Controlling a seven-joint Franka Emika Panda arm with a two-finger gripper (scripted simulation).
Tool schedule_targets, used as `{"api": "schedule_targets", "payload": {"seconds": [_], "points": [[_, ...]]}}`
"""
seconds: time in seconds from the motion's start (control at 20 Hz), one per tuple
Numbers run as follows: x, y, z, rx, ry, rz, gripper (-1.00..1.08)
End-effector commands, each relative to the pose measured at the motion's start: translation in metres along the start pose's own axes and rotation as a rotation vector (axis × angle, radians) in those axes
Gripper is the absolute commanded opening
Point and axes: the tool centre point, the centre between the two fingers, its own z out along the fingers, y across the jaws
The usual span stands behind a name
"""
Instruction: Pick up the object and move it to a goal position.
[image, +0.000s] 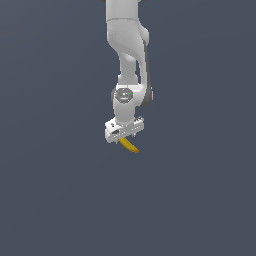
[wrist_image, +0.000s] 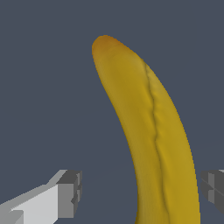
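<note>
The yellow banana (image: 129, 145) with an orange-brown tip lies just under my white gripper (image: 125, 136) near the middle of the exterior view. In the wrist view the banana (wrist_image: 148, 131) fills the frame, curving away with its darker tip far from the fingers. My gripper (wrist_image: 140, 192) is open and straddles the banana's near end. One grey fingertip (wrist_image: 70, 194) stands clearly apart from the banana. The other fingertip (wrist_image: 213, 188) is right at its side. Whether that one touches cannot be told.
A plain dark grey-blue surface (image: 55, 200) lies all around. The white arm (image: 127, 50) comes down from the top of the exterior view. No other objects or edges show.
</note>
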Motion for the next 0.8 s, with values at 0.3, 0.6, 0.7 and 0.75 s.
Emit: {"api": "schedule_targets", "payload": {"seconds": [0.3, 0.6, 0.7, 0.75], "points": [[0.0006, 0.0002, 0.0086, -0.001, 0.001, -0.001, -1.00], [0.0006, 0.0002, 0.0086, -0.001, 0.001, -0.001, -1.00], [0.0005, 0.0016, 0.0075, -0.002, 0.002, 0.001, -1.00], [0.0008, 0.0014, 0.0073, -0.002, 0.002, 0.001, -1.00]]}}
